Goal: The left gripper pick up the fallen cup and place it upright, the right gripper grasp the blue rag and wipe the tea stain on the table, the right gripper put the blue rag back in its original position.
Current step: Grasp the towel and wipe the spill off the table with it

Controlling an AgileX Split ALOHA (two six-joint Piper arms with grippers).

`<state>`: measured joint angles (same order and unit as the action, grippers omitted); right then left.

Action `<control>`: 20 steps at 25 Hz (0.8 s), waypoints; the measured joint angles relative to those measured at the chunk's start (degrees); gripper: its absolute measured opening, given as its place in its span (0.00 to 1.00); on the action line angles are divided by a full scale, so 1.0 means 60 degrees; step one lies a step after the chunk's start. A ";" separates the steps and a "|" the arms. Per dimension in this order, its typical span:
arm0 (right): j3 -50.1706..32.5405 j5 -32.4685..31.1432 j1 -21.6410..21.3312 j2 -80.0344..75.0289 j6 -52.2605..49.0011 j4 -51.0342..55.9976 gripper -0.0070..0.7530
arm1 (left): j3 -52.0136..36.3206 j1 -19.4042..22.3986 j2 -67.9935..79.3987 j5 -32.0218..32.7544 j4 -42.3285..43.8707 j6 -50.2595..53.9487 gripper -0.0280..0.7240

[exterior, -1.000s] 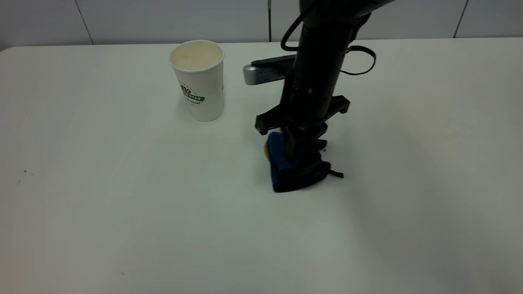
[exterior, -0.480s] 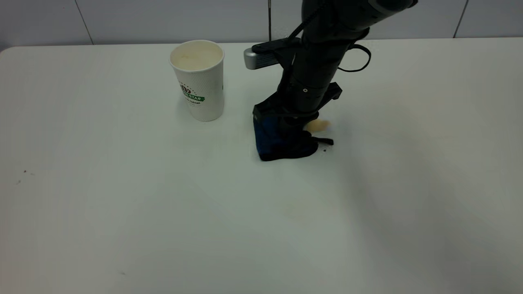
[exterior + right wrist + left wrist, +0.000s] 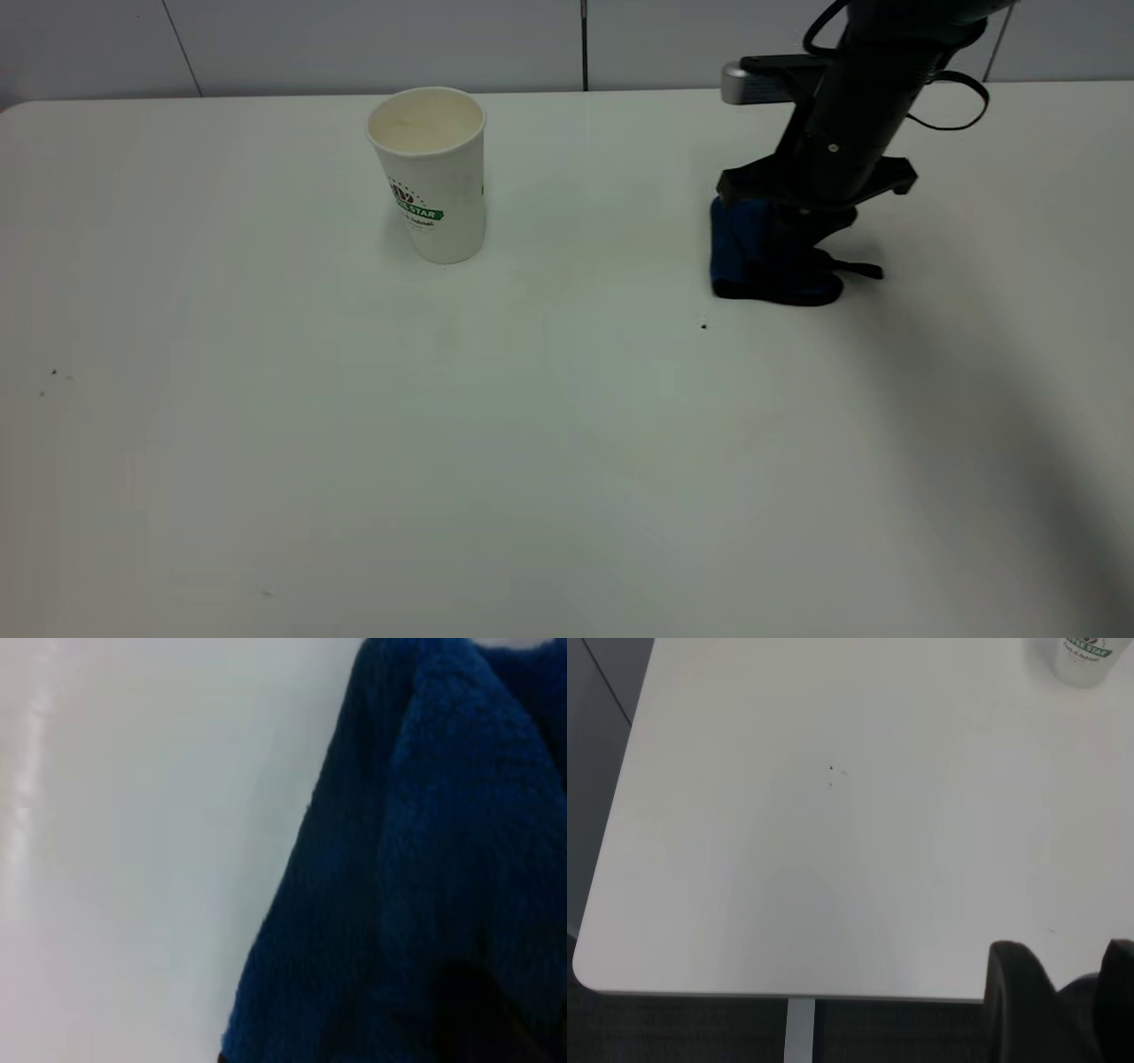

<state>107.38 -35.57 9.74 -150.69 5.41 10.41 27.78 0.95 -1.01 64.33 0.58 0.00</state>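
The white paper cup (image 3: 430,173) stands upright at the back left of the table (image 3: 354,443); its base also shows in the left wrist view (image 3: 1085,660). My right gripper (image 3: 788,244) points down at the back right, shut on the blue rag (image 3: 753,257), which rests bunched on the table with its black strap trailing right. The rag covers the right side of the right wrist view (image 3: 425,859) and hides the fingers. No brown tea stain shows. My left gripper (image 3: 1063,979) hangs off the table's near corner, open and empty, outside the exterior view.
A tiny black speck (image 3: 703,326) lies in front of the rag. Small dark specks (image 3: 53,372) sit near the left edge. A grey panelled wall (image 3: 354,44) runs behind the table.
My right gripper dragged the blue rag from the table's middle back and to the right. The light brown blotch seen beside the rag earlier no longer shows.
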 joint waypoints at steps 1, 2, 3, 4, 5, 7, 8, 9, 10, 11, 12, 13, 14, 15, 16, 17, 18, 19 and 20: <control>0.0000 -0.0320 -0.0021 0.0011 -0.0085 -0.0142 0.09 | 0.0000 0.0000 0.0000 0.0000 0.0000 0.0000 0.36; 0.0000 -0.0620 -0.0021 0.0030 -0.0171 -0.0249 0.09 | 0.0000 0.0000 0.0000 0.0000 0.0000 0.0000 0.36; 0.0006 -0.0894 0.0012 0.0041 -0.0236 -0.0279 0.09 | 0.0000 0.0000 0.0000 0.0000 0.0000 0.0000 0.36; 0.0006 -0.1109 0.0093 0.0052 -0.0279 -0.0306 0.09 | 0.0000 0.0000 0.0000 0.0000 0.0000 0.0000 0.36; 0.0006 -0.1335 0.0181 0.0072 -0.0310 -0.0339 0.09 | 0.0000 0.0000 0.0000 0.0000 0.0000 0.0000 0.36; 0.0006 -0.1621 0.0527 0.0112 -0.0345 -0.0290 0.09 | 0.0000 0.0000 0.0000 0.0000 0.0000 0.0000 0.36; 0.0006 -0.1675 0.0722 0.0124 -0.0345 -0.0165 0.09 | 0.0000 0.0000 0.0000 0.0000 0.0000 0.0000 0.36; 0.0006 -0.1640 0.0992 0.0132 -0.0301 0.0002 0.09 | 0.0000 0.0000 0.0000 0.0000 0.0000 0.0000 0.36; 0.0006 -0.1522 0.1298 0.0132 -0.0193 0.0171 0.09 | 0.0000 0.0000 0.0000 0.0000 0.0000 0.0000 0.36; 0.0006 -0.1327 0.1615 0.0132 -0.0073 0.0368 0.09 | 0.0000 0.0000 0.0000 0.0000 0.0000 0.0000 0.36; 0.0006 -0.1006 0.1879 0.0132 0.0096 0.0547 0.09 | 0.0000 0.0000 0.0000 0.0000 0.0000 0.0000 0.36; 0.0006 -0.0634 0.2184 0.0132 0.0239 0.0647 0.09 | 0.0000 0.0000 0.0000 0.0000 0.0000 0.0000 0.36; 0.0006 -0.0312 0.2458 0.0132 0.0331 0.0738 0.09 | 0.0000 0.0000 0.0000 0.0000 0.0000 0.0000 0.36; 0.0006 0.0059 0.2651 0.0132 0.0366 0.0806 0.09 | 0.0000 0.0000 0.0000 0.0000 0.0000 0.0000 0.36; 0.0006 0.0389 0.2824 0.0132 0.0385 0.0849 0.09 | 0.0000 0.0000 0.0000 0.0000 0.0000 0.0000 0.36; 0.0006 0.0659 0.2925 0.0132 0.0412 0.0870 0.09 | 0.0000 0.0000 0.0000 0.0000 0.0000 0.0000 0.36; 0.0006 0.0848 0.2948 0.0132 0.0422 0.0884 0.09 | 0.0000 0.0000 0.0000 0.0000 0.0000 0.0000 0.36; 0.0006 0.1011 0.2935 0.0132 0.0430 0.0895 0.09 | 0.0000 0.0000 0.0000 0.0000 0.0000 0.0000 0.36; 0.0006 0.1168 0.2857 0.0132 0.0441 0.0875 0.09 | 0.0000 0.0000 0.0000 0.0000 0.0000 0.0000 0.36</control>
<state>107.42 -28.56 26.88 -149.89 8.06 15.66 27.78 0.95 -1.01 64.33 0.58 0.00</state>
